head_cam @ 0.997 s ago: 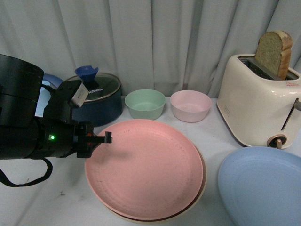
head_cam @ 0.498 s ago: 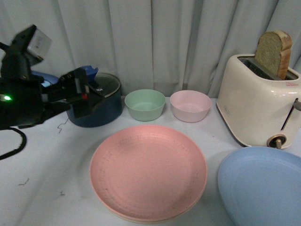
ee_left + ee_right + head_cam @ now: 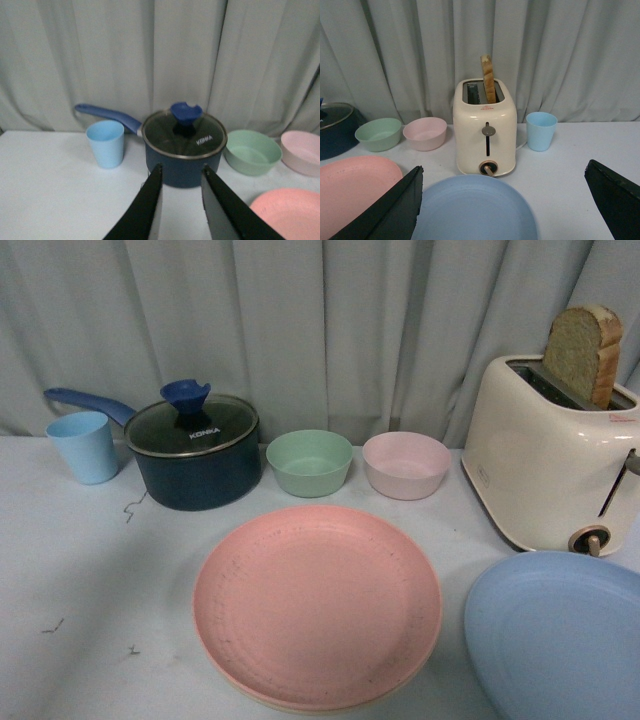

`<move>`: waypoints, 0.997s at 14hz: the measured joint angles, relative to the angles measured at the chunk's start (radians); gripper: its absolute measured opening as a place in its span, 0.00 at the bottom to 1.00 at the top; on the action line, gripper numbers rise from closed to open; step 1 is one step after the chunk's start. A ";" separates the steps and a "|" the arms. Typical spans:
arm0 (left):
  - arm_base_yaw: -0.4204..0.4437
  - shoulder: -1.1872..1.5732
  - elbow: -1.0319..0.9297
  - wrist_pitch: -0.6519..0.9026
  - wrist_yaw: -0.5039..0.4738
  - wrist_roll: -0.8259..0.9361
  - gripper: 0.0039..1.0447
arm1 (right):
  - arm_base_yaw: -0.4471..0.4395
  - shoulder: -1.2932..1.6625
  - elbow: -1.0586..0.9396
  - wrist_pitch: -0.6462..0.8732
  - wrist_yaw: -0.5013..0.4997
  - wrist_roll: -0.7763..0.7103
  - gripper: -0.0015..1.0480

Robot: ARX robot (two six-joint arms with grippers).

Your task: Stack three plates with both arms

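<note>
The pink plate lies flat on top of the cream-beige plate, of which only a thin rim shows at the front. The light blue plate lies alone at the front right, below the toaster. Neither arm appears in the front view. In the left wrist view my left gripper is open and empty, facing the pot, with the pink plate off to one side. My right gripper is wide open and empty, its fingers either side of the blue plate. The pink plate shows beside it.
A dark blue lidded pot and a blue cup stand at the back left. A green bowl and a pink bowl sit behind the plates. A cream toaster holds bread. Another blue cup stands beside it.
The left arm, at the pink plate's left edge a second ago, rose up and left and has left the front view. The pink plate now rests flat on the cream one.
</note>
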 joint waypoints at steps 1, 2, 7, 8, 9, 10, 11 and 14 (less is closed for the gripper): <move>0.000 -0.043 -0.042 -0.030 0.000 0.001 0.13 | 0.000 0.000 0.000 0.000 0.000 0.000 0.94; 0.000 -0.102 -0.069 -0.052 0.000 0.000 0.01 | 0.000 0.000 0.000 0.000 0.000 0.000 0.94; 0.000 -0.390 -0.166 -0.236 0.000 0.003 0.01 | 0.000 0.000 0.000 0.000 0.000 0.000 0.94; 0.000 -0.447 -0.176 -0.280 0.000 0.003 0.01 | 0.000 0.000 0.000 0.000 0.000 0.000 0.94; 0.000 -0.504 -0.186 -0.325 0.000 0.003 0.01 | 0.000 0.000 0.000 0.000 0.000 0.000 0.94; 0.000 -0.544 -0.193 -0.359 0.000 0.003 0.01 | 0.000 0.000 0.000 0.000 0.000 0.000 0.94; 0.000 -0.622 -0.203 -0.425 0.000 0.003 0.01 | 0.000 0.000 0.000 0.000 0.000 0.000 0.94; 0.000 -0.800 -0.210 -0.583 0.000 0.003 0.01 | 0.000 0.000 0.000 0.000 0.000 0.000 0.94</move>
